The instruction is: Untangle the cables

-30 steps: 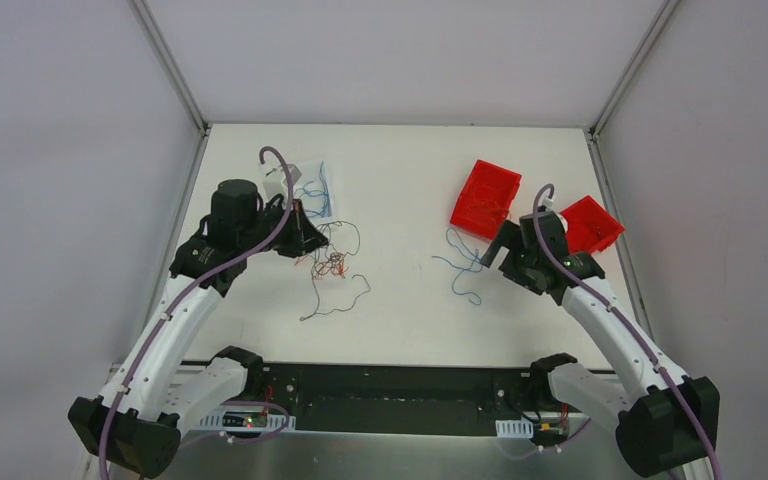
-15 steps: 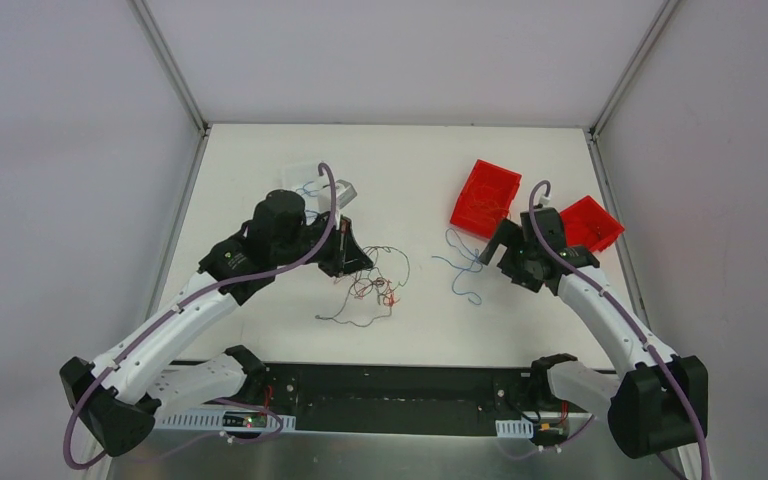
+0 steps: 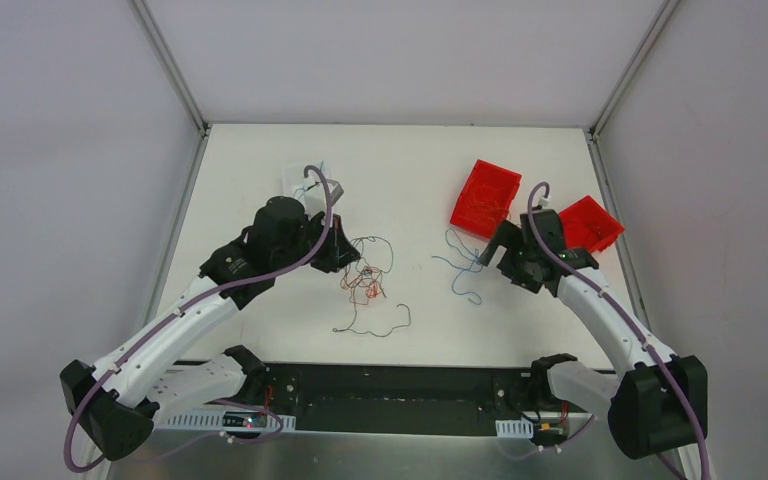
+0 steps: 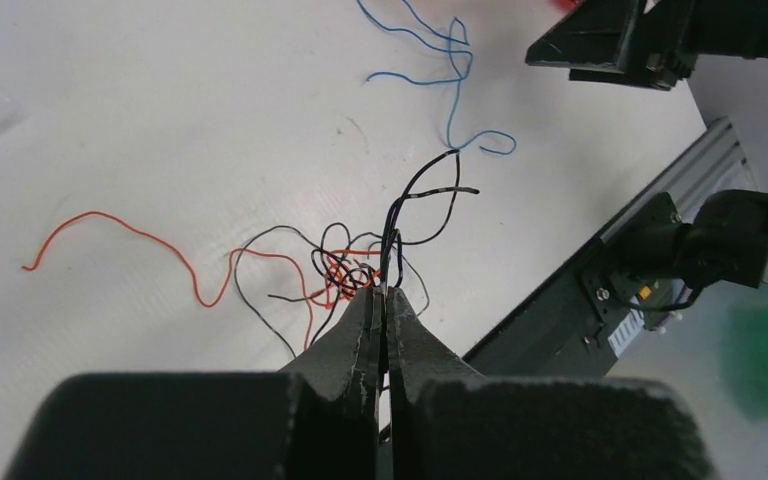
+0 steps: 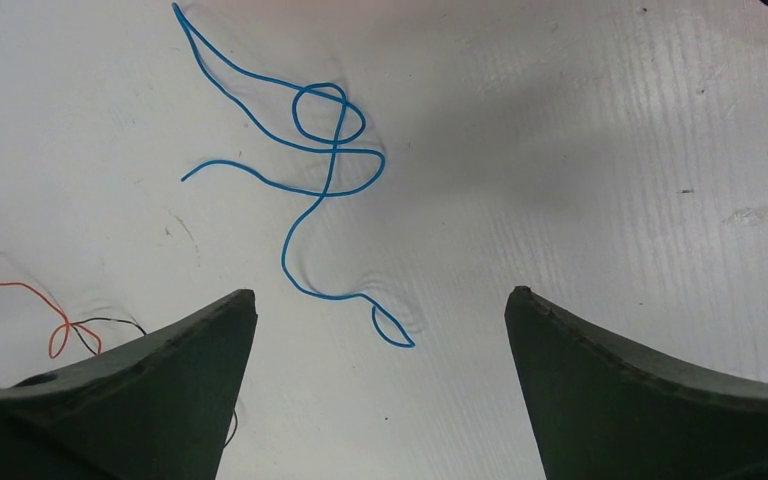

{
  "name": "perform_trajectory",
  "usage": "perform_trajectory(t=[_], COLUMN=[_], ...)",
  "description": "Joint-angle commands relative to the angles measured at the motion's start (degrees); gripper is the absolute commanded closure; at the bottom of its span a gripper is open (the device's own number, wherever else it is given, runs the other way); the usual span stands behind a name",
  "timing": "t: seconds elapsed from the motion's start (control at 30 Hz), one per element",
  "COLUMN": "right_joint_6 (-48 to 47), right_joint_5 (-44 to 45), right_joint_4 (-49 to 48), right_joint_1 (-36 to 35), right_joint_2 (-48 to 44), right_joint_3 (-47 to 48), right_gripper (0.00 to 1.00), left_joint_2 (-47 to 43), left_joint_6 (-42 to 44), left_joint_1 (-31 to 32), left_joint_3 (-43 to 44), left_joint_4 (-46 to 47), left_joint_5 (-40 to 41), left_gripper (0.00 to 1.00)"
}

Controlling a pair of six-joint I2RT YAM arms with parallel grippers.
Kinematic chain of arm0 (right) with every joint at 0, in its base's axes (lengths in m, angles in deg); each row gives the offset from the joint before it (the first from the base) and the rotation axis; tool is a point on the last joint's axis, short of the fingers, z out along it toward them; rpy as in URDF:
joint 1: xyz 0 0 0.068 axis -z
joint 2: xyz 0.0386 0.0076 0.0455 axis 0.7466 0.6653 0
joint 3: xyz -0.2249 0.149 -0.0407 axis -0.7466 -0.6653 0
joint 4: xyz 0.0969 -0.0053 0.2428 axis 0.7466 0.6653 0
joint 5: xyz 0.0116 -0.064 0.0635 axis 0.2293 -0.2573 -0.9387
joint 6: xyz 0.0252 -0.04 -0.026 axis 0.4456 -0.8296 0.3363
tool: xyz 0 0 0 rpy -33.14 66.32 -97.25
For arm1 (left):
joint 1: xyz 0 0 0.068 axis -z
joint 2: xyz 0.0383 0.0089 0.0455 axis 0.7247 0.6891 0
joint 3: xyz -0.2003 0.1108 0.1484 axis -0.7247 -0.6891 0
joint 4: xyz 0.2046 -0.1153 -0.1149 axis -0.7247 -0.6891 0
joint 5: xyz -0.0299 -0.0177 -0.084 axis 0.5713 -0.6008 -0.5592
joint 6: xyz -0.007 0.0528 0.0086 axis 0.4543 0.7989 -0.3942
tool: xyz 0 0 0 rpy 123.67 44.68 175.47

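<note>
Cables (image 3: 365, 283) central on table (image 3: 410, 160), off edges, pinched in left gripper (image 4: 384, 292); right gripper (image 5: 380, 291) spread.

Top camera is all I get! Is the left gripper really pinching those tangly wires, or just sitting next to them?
Observer: Pinching. Its wrist camera shows the left gripper shut on black strands that run out of the tangled bunch.
Operator: And is the other arm touching the blue wire?
Observer: No. The right wrist camera shows the blue wire lying looped on the table, ahead of the wide-open right gripper, touching neither finger.
</note>
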Motion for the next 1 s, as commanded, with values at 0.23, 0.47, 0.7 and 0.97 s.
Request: perform_trajectory(t=[0.23,0.47,0.7,0.97], right_joint_6=[0.5,2.5,2.5,0.4], right_joint_5=[3.8,7.8,18.1,20.8], right_joint_4=[-3.5,-6.5,-7.2,-7.3], right_joint_1=[-2.7,-6.7,-10.7,-12.7], right_joint_2=[4.4,15.0,25.8,32.4], right_joint_3=[1.7,5.7,11.0,12.7], right_gripper=[0.01,0.01,0.06,0.34], left_joint_2=[-1.6,-2.4,-4.1,-4.8], left_joint_6=[0.4,0.8,-0.1,1.5], left_joint_1=[0.1,0.1,0.1,0.1], left_joint_3=[-0.5,-0.9,-0.1,-0.2], left_joint_4=[-0.6,-1.0,-1.1,-1.5], left_joint_5=[8.1,8.2,7.9,9.4], left_gripper=[1.0,1.0,1.0,1.0])
